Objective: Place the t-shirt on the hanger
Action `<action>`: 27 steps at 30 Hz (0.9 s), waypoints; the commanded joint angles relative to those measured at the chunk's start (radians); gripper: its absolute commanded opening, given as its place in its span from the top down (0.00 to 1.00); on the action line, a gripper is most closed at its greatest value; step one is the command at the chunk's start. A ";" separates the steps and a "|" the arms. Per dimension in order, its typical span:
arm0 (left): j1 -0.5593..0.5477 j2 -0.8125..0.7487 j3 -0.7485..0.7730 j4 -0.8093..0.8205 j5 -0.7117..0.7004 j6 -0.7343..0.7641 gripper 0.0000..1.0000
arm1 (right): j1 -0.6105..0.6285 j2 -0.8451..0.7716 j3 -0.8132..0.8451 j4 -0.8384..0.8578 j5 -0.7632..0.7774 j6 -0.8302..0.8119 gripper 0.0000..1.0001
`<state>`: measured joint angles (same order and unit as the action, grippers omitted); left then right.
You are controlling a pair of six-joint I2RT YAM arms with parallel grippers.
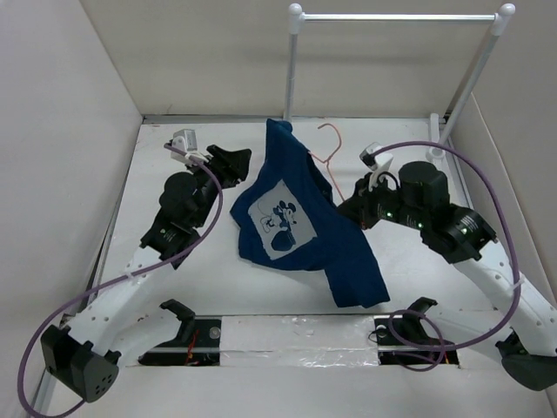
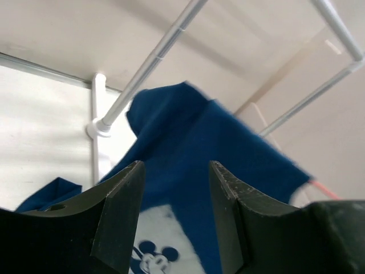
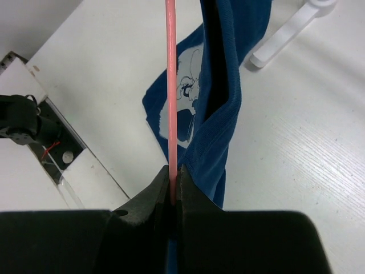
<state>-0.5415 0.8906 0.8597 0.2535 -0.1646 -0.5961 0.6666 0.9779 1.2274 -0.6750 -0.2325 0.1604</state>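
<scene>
Right gripper (image 3: 172,171): clenched on the thin pink wire of the hanger (image 3: 170,85), which runs straight away from the fingers in the right wrist view. Left gripper (image 2: 175,168): released, fingers spread with nothing between them, just beside the left edge of the cloth.

Count: two grippers, one t-shirt (image 1: 296,218), one hanger, one white rack (image 1: 396,16) at the far edge of the table (image 1: 418,270).

The t-shirt is raised off the table and drapes over the hanger between the two arms. Its long axis runs diagonally from the far centre down to the near right, where its lower end hangs above the table. The white print faces up and to the left.

Only the hanger's hook (image 1: 329,144) and a short run of wire show in the overhead view; the hook points to the far side. The rest is hidden in the cloth, so I cannot tell how far the hanger sits inside the shirt.
</scene>
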 commanded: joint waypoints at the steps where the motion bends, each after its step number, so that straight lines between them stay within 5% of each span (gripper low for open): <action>1: -0.002 0.048 -0.013 0.125 -0.017 0.059 0.55 | -0.030 -0.082 0.035 0.045 0.002 -0.018 1.00; 10: -0.002 0.143 -0.005 0.218 0.160 0.048 0.57 | -0.102 -0.111 0.037 -0.028 0.134 -0.044 1.00; 12: -0.002 0.116 -0.030 0.213 0.212 0.027 0.64 | -0.114 -0.113 0.018 -0.020 0.287 -0.042 1.00; 16: -0.031 0.108 -0.079 0.296 0.336 -0.044 0.78 | -0.183 -0.045 -0.020 0.085 0.323 -0.022 1.00; 22: -0.170 0.078 -0.051 0.168 0.232 0.018 0.82 | -0.281 0.048 0.105 0.176 0.432 -0.045 1.00; 27: -0.314 0.062 -0.059 0.139 0.102 0.044 0.82 | -0.436 0.140 0.225 0.224 0.378 -0.050 1.00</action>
<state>-0.8078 0.9836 0.7887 0.3805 0.0250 -0.5827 0.2977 1.1103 1.3312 -0.6426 0.1158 0.1268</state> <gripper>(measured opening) 0.180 0.076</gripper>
